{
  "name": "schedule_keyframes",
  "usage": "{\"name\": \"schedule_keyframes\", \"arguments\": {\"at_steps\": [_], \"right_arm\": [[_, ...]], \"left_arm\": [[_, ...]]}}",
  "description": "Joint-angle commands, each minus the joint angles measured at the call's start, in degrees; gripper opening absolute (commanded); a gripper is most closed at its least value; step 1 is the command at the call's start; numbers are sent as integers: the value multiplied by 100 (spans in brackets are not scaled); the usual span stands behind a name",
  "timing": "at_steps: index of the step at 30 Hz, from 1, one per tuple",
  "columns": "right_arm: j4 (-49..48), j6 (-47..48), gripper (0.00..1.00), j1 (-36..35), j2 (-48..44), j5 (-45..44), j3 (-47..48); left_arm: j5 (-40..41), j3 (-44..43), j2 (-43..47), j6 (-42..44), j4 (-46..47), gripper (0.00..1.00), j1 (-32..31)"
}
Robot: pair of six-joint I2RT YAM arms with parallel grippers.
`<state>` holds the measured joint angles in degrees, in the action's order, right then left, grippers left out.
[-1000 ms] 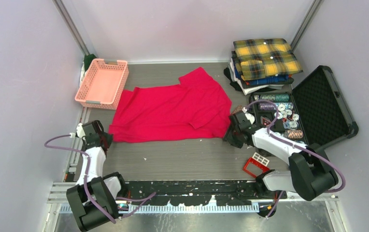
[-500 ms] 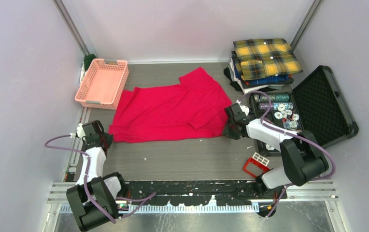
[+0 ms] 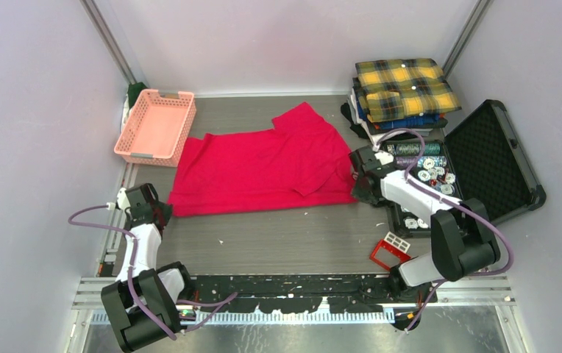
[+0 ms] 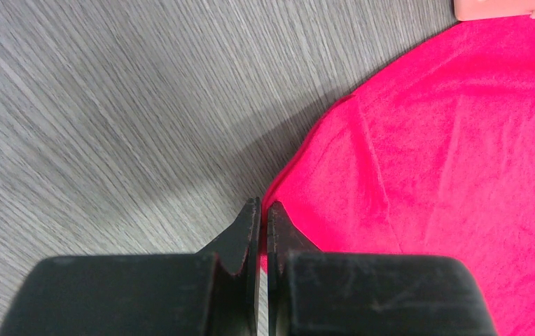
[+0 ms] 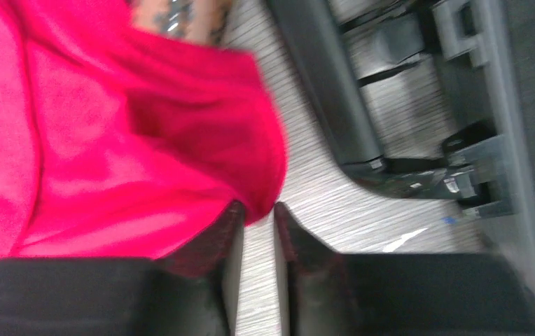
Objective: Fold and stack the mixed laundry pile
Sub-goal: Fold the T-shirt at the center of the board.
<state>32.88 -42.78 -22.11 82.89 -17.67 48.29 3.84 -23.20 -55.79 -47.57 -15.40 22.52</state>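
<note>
Bright red cloth T-shirt (image 3: 263,169) is lying spread mid-counter. Right gripper (image 5: 258,208) is sitting nearly closed at its near right hem, catch unclear. Left gripper (image 4: 260,203) is clenched at the near left hem. A shallow bite is risking a slip.

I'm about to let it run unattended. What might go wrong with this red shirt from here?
The right gripper is opening at the hem of the red T-shirt, so it may slip out. The open black case lies right beside that arm; the cloth or arm may snag it.
</note>
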Motion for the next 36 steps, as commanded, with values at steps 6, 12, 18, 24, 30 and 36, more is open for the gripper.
{"name": "schedule_keyframes", "arguments": {"at_steps": [6,12,18,24,30,36], "right_arm": [[166,-227,58,524,-735,371,-12],[-661,-728,57,506,-1526,1385,-1053],[-1490,-753,55,514,-1121,1671,-1342],[-2294,-755,55,542,-451,1614,-1398],[-2310,-765,39,631,71,1290,-1380],[-2259,-793,4,634,76,1111,-1378]], "left_arm": [[110,-23,107,46,41,0,46],[62,21,117,38,77,0,49],[5,48,49,16,166,0,47],[26,26,98,46,124,0,48],[41,18,74,64,155,0,44],[-88,-14,-58,45,266,0,45]]}}
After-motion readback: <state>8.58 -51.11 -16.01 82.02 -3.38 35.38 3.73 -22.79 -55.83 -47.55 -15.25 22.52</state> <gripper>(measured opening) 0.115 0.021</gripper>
